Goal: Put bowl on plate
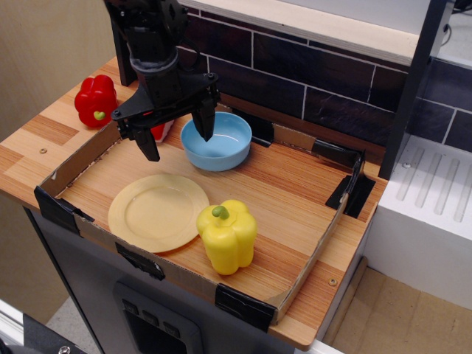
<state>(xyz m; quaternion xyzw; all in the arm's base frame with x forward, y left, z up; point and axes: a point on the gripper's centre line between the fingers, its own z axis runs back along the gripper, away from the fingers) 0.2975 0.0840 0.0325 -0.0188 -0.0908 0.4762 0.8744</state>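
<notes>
1. Bowl (219,141): light blue, round, shallow, upright and empty. Sits at the back of the tray, near the rear wall, apart from the plate and not on it.
2. Plate (158,212): pale yellow, flat, raised rim. Lies at the front left of the tray, near the front wall. Nothing rests on it.
3. End effector (177,136): black, two fingers pointing down, spread wide with nothing between them. Right-hand finger (204,122) in view hangs over the bowl's left rim; whether it touches cannot be told. Other finger (150,142) hangs left of the bowl, above the tray floor near the left wall.
4. Yellow pepper (226,235): upright, green stem on top, at the front of the tray just right of the plate; it overlaps the plate's edge in view, contact cannot be told.
5. Red pepper (96,100): on the table outside the tray, beyond its left wall.
6. Red item (158,132): small, mostly hidden behind the end effector at the tray's back left; kind cannot be told.
7. Tray (310,258): shallow cardboard walls with black tape at corners, wood-grain floor, set on the table.
8. Table (29,158): light wood grain, dark tiled wall behind.
</notes>
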